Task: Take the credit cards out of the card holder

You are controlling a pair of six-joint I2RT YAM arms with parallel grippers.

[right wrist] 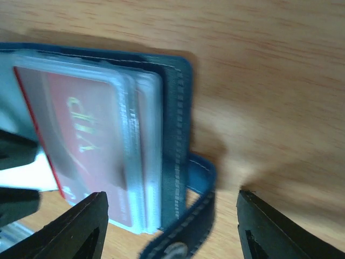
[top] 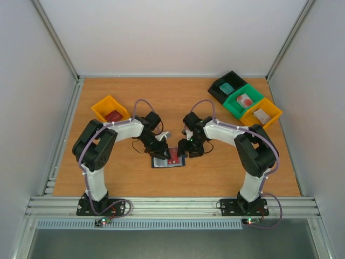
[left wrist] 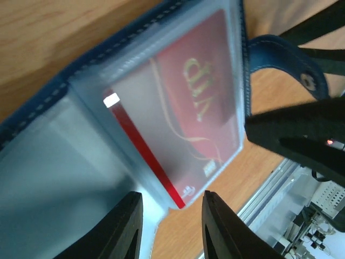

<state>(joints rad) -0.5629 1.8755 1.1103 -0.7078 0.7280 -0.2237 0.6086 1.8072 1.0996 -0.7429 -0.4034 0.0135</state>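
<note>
The navy-blue card holder (top: pixel 160 162) lies open on the table between my two arms. A red credit card (top: pixel 174 158) sits in its clear pocket. In the left wrist view the red card (left wrist: pixel 188 108) with gold writing is inside the pocket, and the holder's pale inner side (left wrist: pixel 48 172) fills the left. My left gripper (left wrist: pixel 171 218) is open just above the pocket's lower corner, holding nothing. In the right wrist view my right gripper (right wrist: pixel 172 226) is open wide over the holder's navy edge (right wrist: pixel 175 124) and closing tab (right wrist: pixel 202 216); the red card (right wrist: pixel 75 140) lies left of them.
A yellow bin (top: pixel 110 109) holding something red stands at the back left. A black bin (top: pixel 227 86), a green bin (top: pixel 243 101) and another yellow bin (top: pixel 261 114) stand in a row at the back right. The metal rail (top: pixel 172 205) runs along the near edge.
</note>
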